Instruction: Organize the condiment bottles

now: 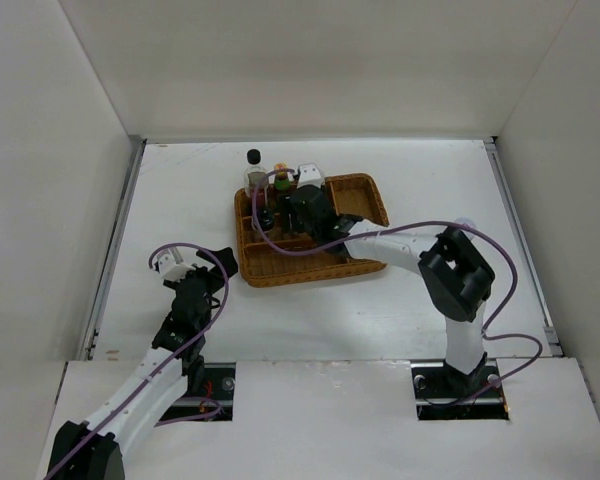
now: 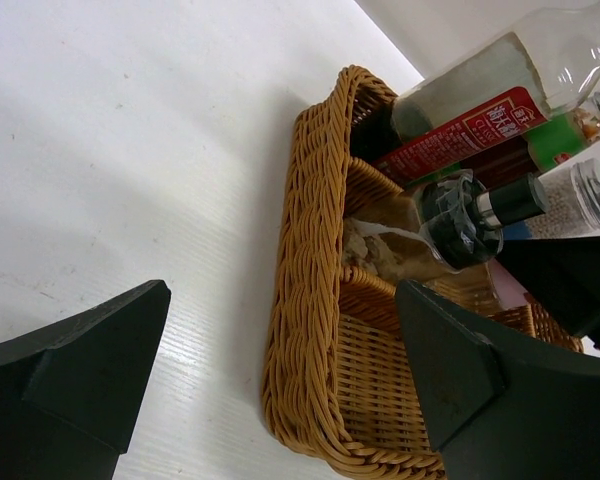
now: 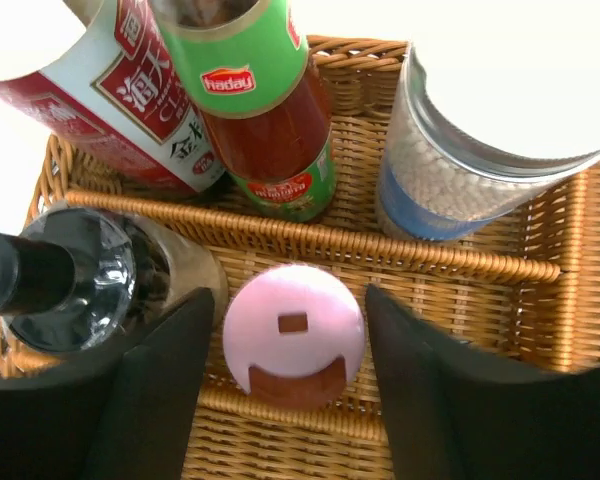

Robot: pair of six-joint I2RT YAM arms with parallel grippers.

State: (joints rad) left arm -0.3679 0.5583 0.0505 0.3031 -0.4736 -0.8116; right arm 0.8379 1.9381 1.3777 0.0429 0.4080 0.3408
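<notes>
The condiment bottles stand in the brown wicker tray [image 1: 365, 195]. In the right wrist view the back row holds a clear red-labelled bottle [image 3: 110, 90], a dark green-labelled bottle [image 3: 270, 110] and a white-topped, blue-labelled jar [image 3: 480, 150]. In front of the divider stand a black-lidded shaker [image 3: 80, 280] and a pink-lidded shaker [image 3: 295, 320]. My right gripper [image 3: 288, 345] is open above the tray, one finger on each side of the pink lid, with gaps showing. My left gripper [image 2: 280, 340] is open and empty, low over the table at the tray's left end [image 2: 310, 300].
White walls close in the table on the left, back and right. The tray's near-left compartment [image 2: 410, 400] shows bare wicker. The right part of the tray [image 1: 355, 205] holds no bottles. Purple cables loop over both arms.
</notes>
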